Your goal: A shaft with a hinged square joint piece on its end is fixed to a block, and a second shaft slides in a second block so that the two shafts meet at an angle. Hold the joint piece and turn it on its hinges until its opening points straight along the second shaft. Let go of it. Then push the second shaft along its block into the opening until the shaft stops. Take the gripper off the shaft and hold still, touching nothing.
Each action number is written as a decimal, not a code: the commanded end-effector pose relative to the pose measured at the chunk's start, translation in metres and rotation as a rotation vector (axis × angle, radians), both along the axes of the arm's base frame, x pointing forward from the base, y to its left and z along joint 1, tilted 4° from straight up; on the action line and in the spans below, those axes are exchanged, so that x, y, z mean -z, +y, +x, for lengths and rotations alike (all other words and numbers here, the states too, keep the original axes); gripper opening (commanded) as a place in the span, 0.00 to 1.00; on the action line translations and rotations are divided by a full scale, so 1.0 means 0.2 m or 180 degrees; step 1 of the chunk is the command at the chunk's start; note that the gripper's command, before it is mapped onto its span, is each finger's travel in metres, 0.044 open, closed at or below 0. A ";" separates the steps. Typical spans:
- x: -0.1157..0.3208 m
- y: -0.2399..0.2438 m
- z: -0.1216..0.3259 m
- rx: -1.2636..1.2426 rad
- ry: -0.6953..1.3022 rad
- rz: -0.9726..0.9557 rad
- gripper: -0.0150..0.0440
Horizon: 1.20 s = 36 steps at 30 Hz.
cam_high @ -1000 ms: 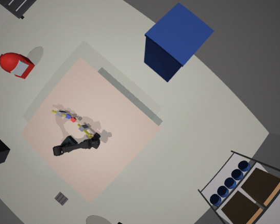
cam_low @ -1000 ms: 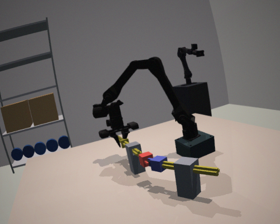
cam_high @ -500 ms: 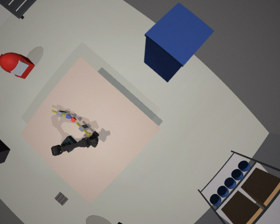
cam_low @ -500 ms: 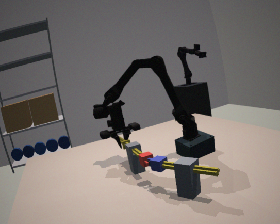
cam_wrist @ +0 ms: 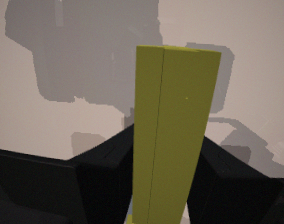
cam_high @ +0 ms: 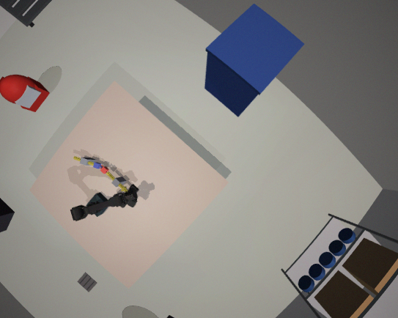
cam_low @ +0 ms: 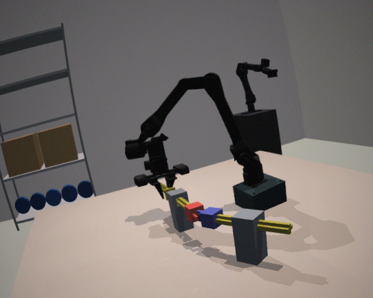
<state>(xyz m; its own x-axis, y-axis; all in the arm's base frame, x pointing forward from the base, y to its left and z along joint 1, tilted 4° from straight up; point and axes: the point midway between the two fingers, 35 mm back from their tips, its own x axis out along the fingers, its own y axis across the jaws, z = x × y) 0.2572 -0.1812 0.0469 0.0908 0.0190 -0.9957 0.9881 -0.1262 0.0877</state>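
The first yellow shaft passes through its grey block and carries a blue part. The red square joint piece is hinged to the blue part and faces the second shaft. The second yellow shaft runs through its own grey block, and its inner end meets the red piece; how deep it sits inside is hidden. My gripper is shut on this shaft near its outer end, beyond the block.
The arm's base stands on the pinkish table top, beside the two blocks. The arm arches above the table. A shelf rack, a blue cabinet and a second arm on a dark pedestal stand away from the table.
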 end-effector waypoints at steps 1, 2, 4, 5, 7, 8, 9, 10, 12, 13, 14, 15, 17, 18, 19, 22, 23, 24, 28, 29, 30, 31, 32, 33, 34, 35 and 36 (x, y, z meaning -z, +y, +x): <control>0.00 0.03 0.01 0.0017 -0.0003 -0.0011 0.25; 0.00 0.04 0.01 0.0017 -0.0004 -0.0011 0.25; 0.00 0.05 0.01 0.0017 -0.0004 -0.0010 0.25; 0.00 0.06 0.01 0.0017 -0.0004 -0.0010 0.25; 0.00 0.07 0.01 0.0017 -0.0004 -0.0009 0.25; 0.00 0.08 0.01 0.0017 -0.0004 -0.0009 0.25; 0.00 0.09 0.01 0.0017 -0.0004 -0.0009 0.25; 0.00 0.10 0.01 0.0017 -0.0004 -0.0008 0.25; 0.00 0.11 0.02 0.0017 -0.0004 -0.0008 0.25; 0.00 0.12 0.02 0.0017 -0.0004 -0.0007 0.25; 0.00 0.12 0.02 0.0017 -0.0004 -0.0007 0.25; 0.00 0.12 0.02 0.0017 -0.0004 -0.0007 0.25; 0.00 0.13 0.02 0.0017 -0.0004 -0.0007 0.25; 0.00 0.14 0.02 0.0017 -0.0004 -0.0006 0.25; 0.00 0.14 0.02 0.0017 -0.0005 -0.0006 0.25; 0.00 0.16 0.02 0.0017 -0.0005 -0.0005 0.25; 0.00 0.17 0.02 0.0017 -0.0005 -0.0005 0.25; 0.00 0.18 0.02 0.0017 -0.0005 -0.0004 0.25; -0.01 0.20 0.03 0.0017 -0.0005 -0.0003 0.25; -0.01 0.21 0.03 0.0017 -0.0005 -0.0003 0.25; -0.01 0.22 0.03 0.0017 -0.0005 -0.0002 0.25; -0.01 0.23 0.03 0.0017 -0.0005 -0.0002 0.25; -0.01 0.23 0.03 0.0017 -0.0005 -0.0001 0.25; -0.01 0.24 0.03 0.0017 -0.0005 -0.0001 0.25; -0.01 0.24 0.03 0.0017 -0.0005 -0.0001 0.25; -0.01 0.24 0.03 0.0017 -0.0005 -0.0001 0.25; -0.01 0.24 0.03 0.0017 -0.0005 -0.0001 0.25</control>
